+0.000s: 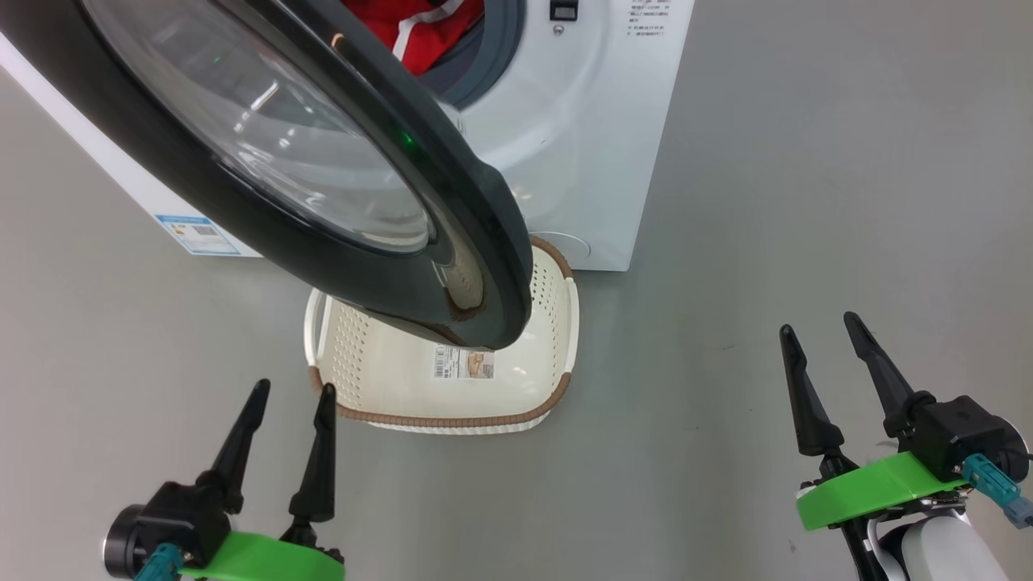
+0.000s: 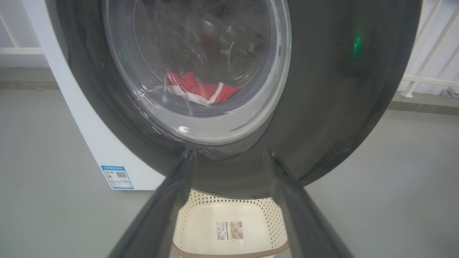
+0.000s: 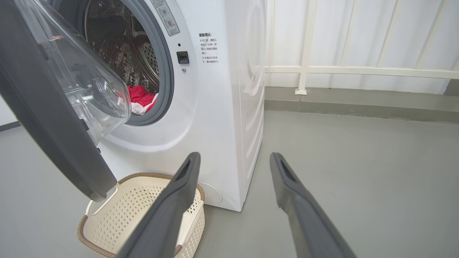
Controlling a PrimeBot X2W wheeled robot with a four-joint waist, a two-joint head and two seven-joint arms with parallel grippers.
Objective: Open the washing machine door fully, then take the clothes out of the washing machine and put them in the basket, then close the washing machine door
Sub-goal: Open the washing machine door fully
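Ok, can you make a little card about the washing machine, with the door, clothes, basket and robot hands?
door: washing machine door partly open, swung out above the basket
clothes: red, inside the washing machine
basket: on the floor, no clothes in it
left gripper: open, holding nothing
right gripper: open, holding nothing

Floor [image 1: 807,202]: smooth grey, matte, a few small dark specks. Washing machine [image 1: 581,161] stands directly on it at 12 o'clock in the head view, a white box with its base flat on the floor. Basket [image 1: 452,421] sits on the floor at the machine's 6 o'clock, just beside its front (touching or not, cannot tell), upright, paper label [image 1: 464,362] on its bottom. Right wrist view: raised grey kerb [image 3: 358,104] edges the floor from 12 to 3 o'clock, white railing [image 3: 303,46] standing on it.
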